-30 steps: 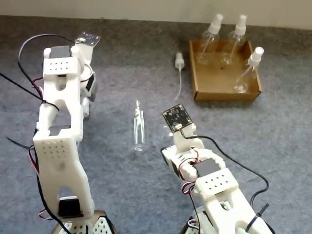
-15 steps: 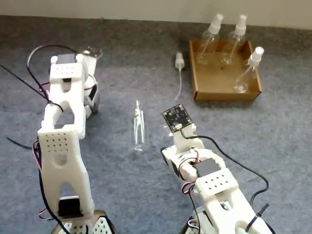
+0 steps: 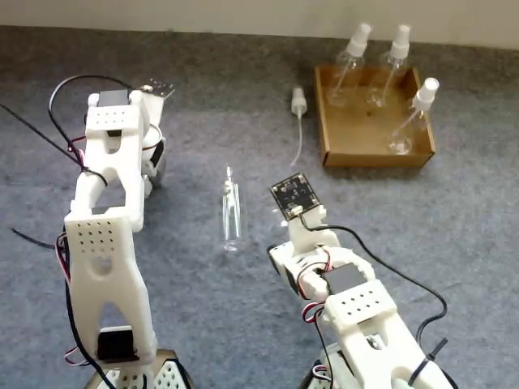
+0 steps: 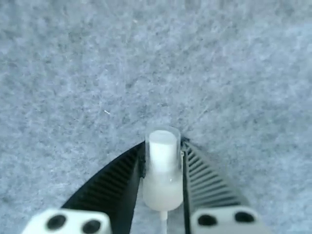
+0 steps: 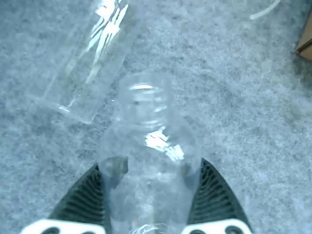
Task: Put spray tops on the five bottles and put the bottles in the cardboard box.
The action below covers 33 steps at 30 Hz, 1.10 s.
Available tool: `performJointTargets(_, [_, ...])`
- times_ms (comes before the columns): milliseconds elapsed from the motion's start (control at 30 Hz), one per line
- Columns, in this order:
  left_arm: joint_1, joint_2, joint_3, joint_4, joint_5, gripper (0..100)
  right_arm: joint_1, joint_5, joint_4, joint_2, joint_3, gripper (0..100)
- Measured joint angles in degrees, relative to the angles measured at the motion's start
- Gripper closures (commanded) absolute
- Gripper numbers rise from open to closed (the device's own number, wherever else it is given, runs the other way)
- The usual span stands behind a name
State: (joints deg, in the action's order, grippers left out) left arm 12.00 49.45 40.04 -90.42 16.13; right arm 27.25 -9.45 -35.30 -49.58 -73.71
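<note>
White spray top (image 4: 162, 170) sits clamped lengthwise in our left pincer (image 4: 164, 146), cap outward. Our right pincer (image 5: 151, 165) grips a clear bottle (image 5: 146, 146), neck pointing outward.

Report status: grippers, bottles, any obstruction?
Left gripper shut on spray top. Right gripper shut on open bottle. Three capped bottles in cardboard box; lying bottle, loose top on table. No obstruction.

The left end effector (image 4: 163, 145) pinches a white spray top (image 4: 163, 170) between its black ribbed fingers (image 4: 119, 187), both touching its sides. A thin tube (image 4: 164, 223) leaves its base. The grey, felt-like desk (image 4: 73, 58) lies beyond.
</note>
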Motion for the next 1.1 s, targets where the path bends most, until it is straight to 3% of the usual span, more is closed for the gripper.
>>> performJointTargets(133, [0.1, 0.0, 0.4, -0.3, -0.1, 100, 0.0, 0.0, 0.0, 0.0, 0.0, 99.5])
performJointTargets(267, [0.3, -3.2, 4.9, -6.1, -1.1, 100, 0.0, 0.0, 0.0, 0.0, 0.0, 99.5])
performJointTargets(533, [0.3, -30.2, 8.2, -10.3, -6.4, 100, 3.1, -0.1, 3.3, -0.1, -0.9, 99.5])
performJointTargets(700, [-0.7, -56.1, -6.5, -10.6, -7.7, 100, 3.2, -0.1, 18.1, -0.1, -2.5, 99.5])
performJointTargets(867, [-5.7, -85.5, -25.3, -9.1, -10.8, 100, 7.1, -0.1, 37.5, -4.1, -13.9, 99.5])
performJointTargets(967, [-11.0, -102.5, -34.6, -3.0, -15.6, 100, 11.3, -0.1, 46.2, -10.6, -20.9, 99.5])
performJointTargets(1100, [-21.3, -116.9, -47.6, 11.4, -21.6, 100, 12.5, 0.0, 43.0, -22.9, -21.8, 99.5])
